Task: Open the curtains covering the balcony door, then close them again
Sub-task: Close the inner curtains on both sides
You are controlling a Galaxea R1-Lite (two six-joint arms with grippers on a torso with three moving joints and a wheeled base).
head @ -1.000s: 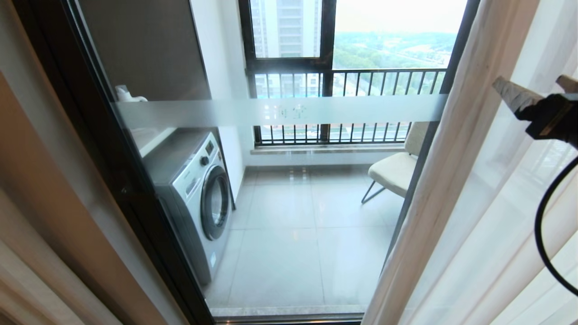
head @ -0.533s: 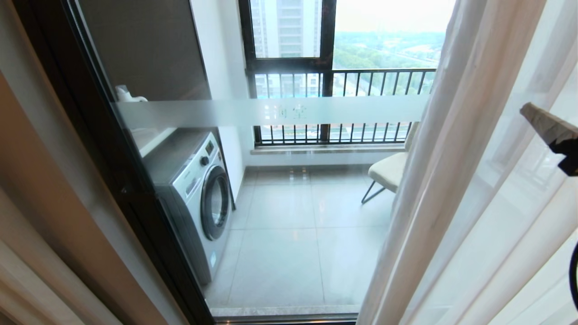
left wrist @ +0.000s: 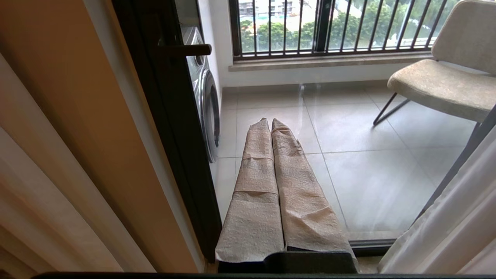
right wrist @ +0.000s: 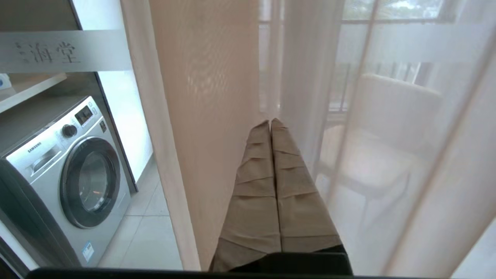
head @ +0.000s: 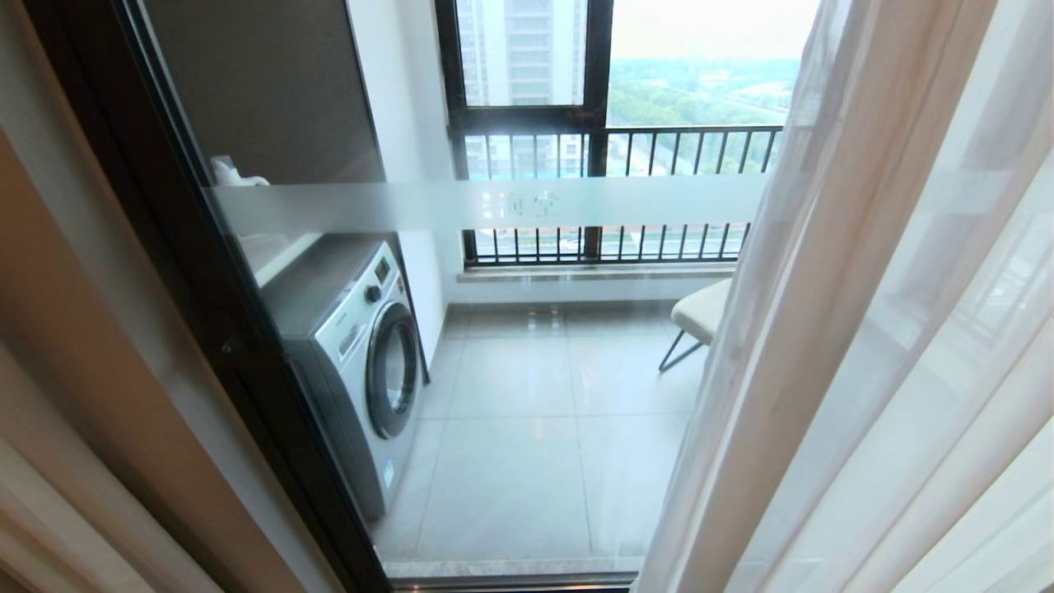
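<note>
1. The curtains (head: 865, 346) hang on the right side of the balcony door (head: 494, 329). Their long axis runs from top to floor, and in the head view the folds lean leftward towards the bottom.
2. The sheer white layer covers the right part of the glass; the chair (head: 700, 317) shows partly past its edge.
3. A beige opaque layer (head: 74, 412) stands at the far left, beside the black frame (head: 206, 313).
4. The middle of the glass is uncovered, with its frosted band (head: 494, 204) running level across; the washing machine (head: 354, 362) shows through it.
5. The right hand (right wrist: 271, 122) has its wrapped fingers pressed together, tips against the curtain folds; no fabric shows between them.
6. The left hand (left wrist: 270, 121) is closed and empty, pointing at the balcony floor (left wrist: 348, 155) through the glass.
</note>
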